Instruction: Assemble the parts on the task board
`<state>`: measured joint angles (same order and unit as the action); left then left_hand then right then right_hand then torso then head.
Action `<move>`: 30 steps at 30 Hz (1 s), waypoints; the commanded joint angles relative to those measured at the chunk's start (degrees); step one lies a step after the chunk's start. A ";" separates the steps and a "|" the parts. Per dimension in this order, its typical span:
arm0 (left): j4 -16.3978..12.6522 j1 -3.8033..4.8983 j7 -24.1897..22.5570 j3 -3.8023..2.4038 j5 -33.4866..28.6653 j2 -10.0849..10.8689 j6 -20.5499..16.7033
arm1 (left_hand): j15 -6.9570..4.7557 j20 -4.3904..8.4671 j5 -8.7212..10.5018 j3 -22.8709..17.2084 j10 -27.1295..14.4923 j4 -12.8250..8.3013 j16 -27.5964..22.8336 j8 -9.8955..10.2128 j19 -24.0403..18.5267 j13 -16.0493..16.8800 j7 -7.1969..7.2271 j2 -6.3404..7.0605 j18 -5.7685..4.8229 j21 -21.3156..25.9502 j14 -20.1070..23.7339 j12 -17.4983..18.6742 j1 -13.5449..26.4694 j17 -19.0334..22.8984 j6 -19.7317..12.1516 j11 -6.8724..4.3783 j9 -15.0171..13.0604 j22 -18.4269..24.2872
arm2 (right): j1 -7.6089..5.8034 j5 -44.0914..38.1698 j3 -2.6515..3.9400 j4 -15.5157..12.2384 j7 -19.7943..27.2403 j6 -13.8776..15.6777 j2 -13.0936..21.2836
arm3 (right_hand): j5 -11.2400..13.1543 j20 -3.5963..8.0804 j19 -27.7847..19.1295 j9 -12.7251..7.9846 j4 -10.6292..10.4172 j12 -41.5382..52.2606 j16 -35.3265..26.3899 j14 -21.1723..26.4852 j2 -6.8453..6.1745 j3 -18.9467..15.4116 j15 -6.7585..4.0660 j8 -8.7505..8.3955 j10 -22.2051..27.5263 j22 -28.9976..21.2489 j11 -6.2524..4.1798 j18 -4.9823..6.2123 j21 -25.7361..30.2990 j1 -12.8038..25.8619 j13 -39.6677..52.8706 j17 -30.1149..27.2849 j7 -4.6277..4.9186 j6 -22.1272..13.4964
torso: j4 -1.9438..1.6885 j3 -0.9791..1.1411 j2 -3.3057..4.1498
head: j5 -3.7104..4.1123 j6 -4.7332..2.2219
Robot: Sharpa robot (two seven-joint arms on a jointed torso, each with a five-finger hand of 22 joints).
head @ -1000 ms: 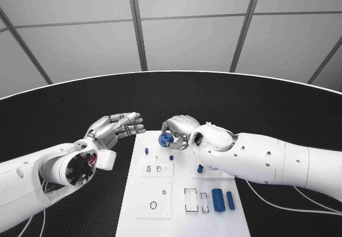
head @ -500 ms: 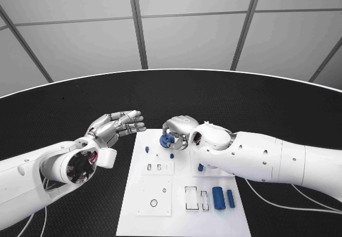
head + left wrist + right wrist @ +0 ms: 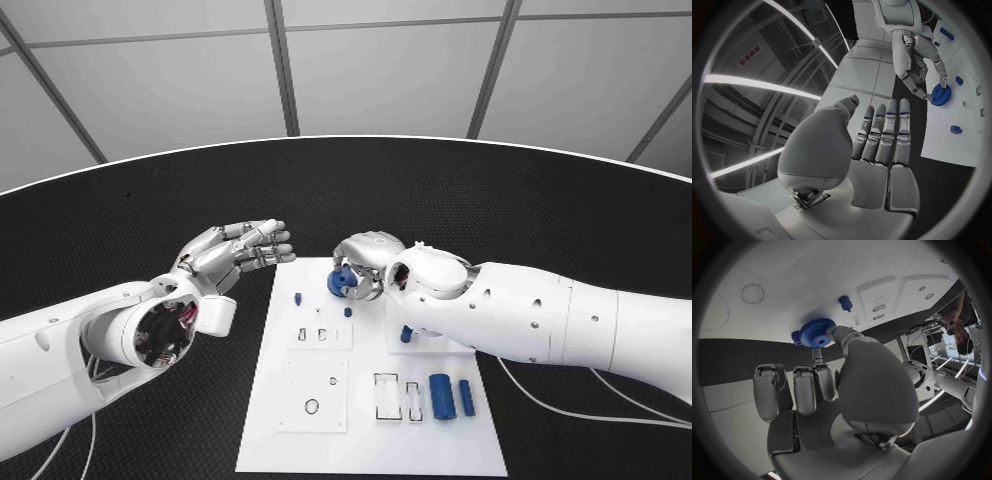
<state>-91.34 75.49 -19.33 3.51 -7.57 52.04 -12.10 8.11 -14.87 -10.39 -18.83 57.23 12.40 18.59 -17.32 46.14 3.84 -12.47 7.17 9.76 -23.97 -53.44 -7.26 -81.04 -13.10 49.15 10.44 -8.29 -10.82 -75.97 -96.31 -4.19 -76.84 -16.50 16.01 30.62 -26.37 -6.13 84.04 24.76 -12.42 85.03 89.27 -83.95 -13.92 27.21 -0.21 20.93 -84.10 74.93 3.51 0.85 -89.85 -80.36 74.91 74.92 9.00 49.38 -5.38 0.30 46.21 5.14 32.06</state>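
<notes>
Gear going onto the task board [image 3: 289, 440]
Right robot hand [image 3: 364, 262] pinches blue gear [image 3: 342, 283] over board's far end — likely seating it; left robot hand [image 3: 238, 252] beside board, fingers nearly straight, holding nothing.

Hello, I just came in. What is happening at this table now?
A two-armed robot is assembling small blue parts on a white task board. Its right hand holds a blue gear over the far end of the board. The left hand hovers beside the board, holding nothing. Two blue cylinders lie near the board's front, and a few small blue pegs stand on it.
</notes>
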 commanded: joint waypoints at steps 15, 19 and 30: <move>0.03 0.00 0.03 0.00 0.00 0.07 -0.06 | 0.25 -0.04 0.38 -0.70 0.19 0.10 -0.46 0.43 0.31 -0.02 -1.39 0.34 0.70 -0.38 0.43 0.41 0.51 -0.11 -0.23 0.30 0.12 0.08 | 0.00 0.00 -0.05 0.82 0.08 -2.39 -0.32 | 8.68 -1.15 5.96 -1.36 0.78 -1.42 0.16 -5.67 -1.28 -0.56 1.51 -5.66 0.24 15.07 1.97 -0.85 -0.15 3.25 8.92 13.37 1.37 -3.64 | 0.01 0.01 -0.01 | -0.22 0.47; 0.06 0.00 0.04 0.00 0.00 0.06 -0.06 | 0.25 -0.04 0.38 -0.70 0.19 0.10 -0.46 0.43 0.31 -0.02 -1.39 0.34 0.70 -0.38 0.43 0.41 0.51 -0.11 -0.23 0.30 0.12 0.08 | 0.00 0.00 -0.06 0.83 0.11 -2.73 -0.29 | 8.86 -1.21 5.96 -1.42 0.74 -1.47 0.14 -5.66 -1.29 -0.77 1.57 -5.86 0.30 15.07 2.03 -0.85 -0.15 3.43 8.87 13.31 1.42 -3.76 | 0.04 0.02 0.00 | -0.23 0.37; 0.17 0.00 0.04 0.00 0.00 0.04 -0.04 | 0.25 -0.04 0.38 -0.70 0.19 0.10 -0.46 0.43 0.31 -0.02 -1.39 0.34 0.70 -0.38 0.43 0.41 0.51 -0.11 -0.23 0.30 0.12 0.08 | 0.00 0.00 -0.07 0.38 0.28 -2.52 0.24 | 8.85 -1.27 5.96 -1.42 0.61 -1.29 0.14 -5.66 -1.22 -0.98 1.62 -5.93 0.14 15.07 2.06 -0.85 -0.15 3.69 9.03 13.31 1.43 -3.63 | 0.04 0.04 -0.04 | -0.23 0.53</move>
<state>-91.18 75.49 -19.29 3.51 -7.57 52.07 -12.14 8.32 -14.87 -10.39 -19.32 57.23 12.57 18.30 -17.09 46.14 3.84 -12.47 7.40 9.76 -23.97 -53.22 -7.04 -80.81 -13.14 49.15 10.44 -8.23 -10.82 -75.97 -96.31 -4.26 -76.41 -16.24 13.38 30.82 -17.84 -7.08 83.93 23.29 -11.94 83.86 89.27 -84.09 -14.81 26.58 1.07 14.98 -84.01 74.92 5.27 0.86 -89.85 -76.90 74.95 74.91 10.31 45.52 -5.34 0.32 46.20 4.88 32.54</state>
